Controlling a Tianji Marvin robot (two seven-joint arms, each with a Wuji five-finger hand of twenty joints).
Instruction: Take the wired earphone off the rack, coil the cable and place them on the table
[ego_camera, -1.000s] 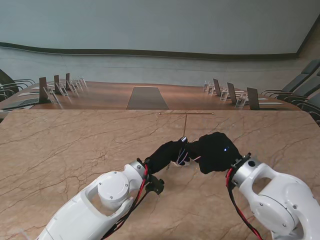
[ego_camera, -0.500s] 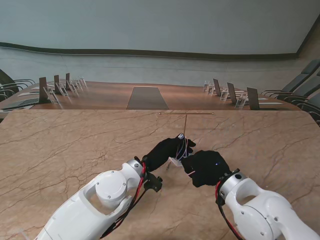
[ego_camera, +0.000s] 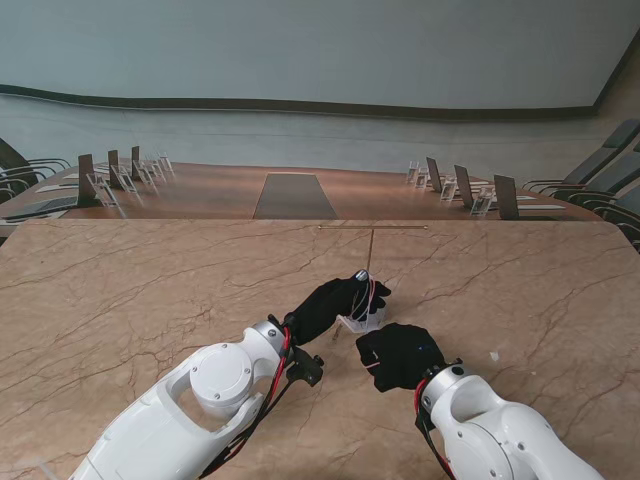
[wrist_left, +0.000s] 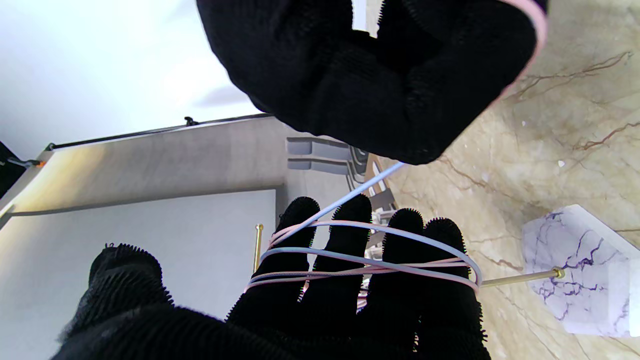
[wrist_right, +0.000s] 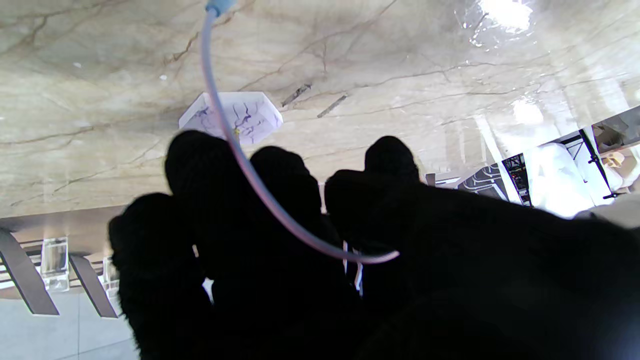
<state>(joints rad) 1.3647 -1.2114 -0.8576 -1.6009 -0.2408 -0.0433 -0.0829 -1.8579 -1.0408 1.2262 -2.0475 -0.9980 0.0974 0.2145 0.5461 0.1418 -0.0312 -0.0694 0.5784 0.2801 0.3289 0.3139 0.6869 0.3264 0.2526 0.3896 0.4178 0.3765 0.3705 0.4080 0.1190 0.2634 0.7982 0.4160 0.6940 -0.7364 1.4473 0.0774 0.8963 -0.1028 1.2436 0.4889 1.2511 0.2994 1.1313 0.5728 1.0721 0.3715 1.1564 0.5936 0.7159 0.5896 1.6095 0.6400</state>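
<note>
Legible text, labels, brands, numbers, signs: none that I can read in any of my three views.

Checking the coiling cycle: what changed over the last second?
The right hand pulled back toward me and down from beside the left hand, leaving the cable in a slack curve between them. The left hand stayed put with loops wound round its fingers; the rack didn't move.

— How is the table (ego_camera: 150, 290) viewed?
— From the stand, high up, looking downward and forward.
— And the wrist views?
— Taken close along the fingers, the left one sideways, the right one inverted; the marble rack base (wrist_left: 580, 270) (wrist_right: 240, 116) is shared.
</note>
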